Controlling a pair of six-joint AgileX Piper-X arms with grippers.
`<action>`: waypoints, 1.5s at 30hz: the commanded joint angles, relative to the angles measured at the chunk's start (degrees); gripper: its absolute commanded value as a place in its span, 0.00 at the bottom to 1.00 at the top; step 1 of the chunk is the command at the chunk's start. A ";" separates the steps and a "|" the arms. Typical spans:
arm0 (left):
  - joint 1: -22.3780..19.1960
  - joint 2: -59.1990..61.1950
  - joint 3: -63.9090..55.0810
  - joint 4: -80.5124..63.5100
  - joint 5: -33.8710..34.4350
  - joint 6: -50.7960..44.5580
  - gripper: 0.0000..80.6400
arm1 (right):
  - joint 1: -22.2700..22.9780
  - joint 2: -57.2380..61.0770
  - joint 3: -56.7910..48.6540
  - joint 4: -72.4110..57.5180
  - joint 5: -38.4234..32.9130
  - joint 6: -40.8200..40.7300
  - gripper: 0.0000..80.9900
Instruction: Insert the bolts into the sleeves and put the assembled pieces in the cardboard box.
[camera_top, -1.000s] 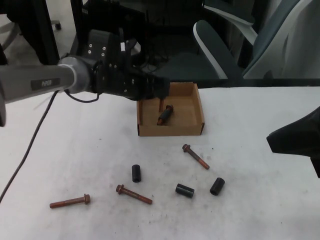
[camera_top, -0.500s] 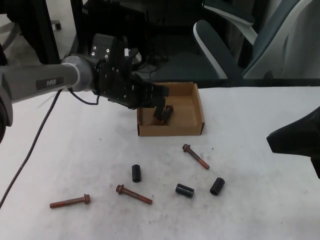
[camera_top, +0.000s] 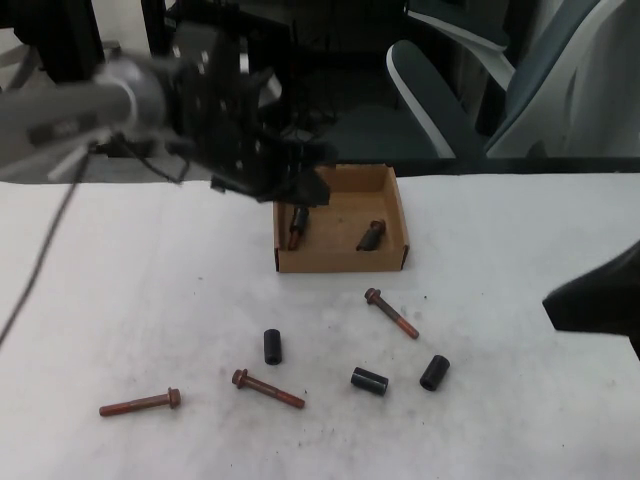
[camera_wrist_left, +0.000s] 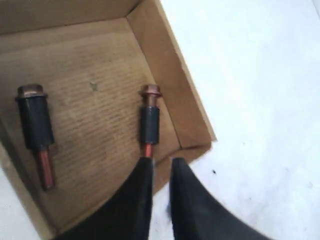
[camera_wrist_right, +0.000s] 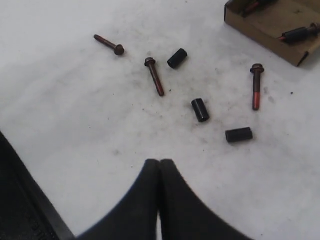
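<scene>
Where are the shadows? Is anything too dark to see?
High view: the bench is evenly bright, and the loose bolts cast hardly any shadow. Left wrist view: the cardboard box is dimmer inside. Right wrist view: the right gripper is just a black shape.

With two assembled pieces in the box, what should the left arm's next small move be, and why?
Probably lift the left gripper away from the cardboard box toward a loose bolt: it holds nothing, and three such bolts and three sleeves lie unassembled.
</scene>
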 joint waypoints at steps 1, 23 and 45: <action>0.02 -4.94 -0.51 7.79 0.47 5.27 0.01 | -0.29 -0.45 -0.26 1.80 -0.42 -0.56 0.00; 0.02 -75.23 55.46 -4.49 -8.28 3.96 0.01 | -0.29 -8.63 7.35 7.41 9.54 2.27 0.00; 0.02 -88.73 62.76 -12.88 -8.22 -3.56 0.01 | 1.84 2.89 9.27 -15.85 5.52 46.66 0.00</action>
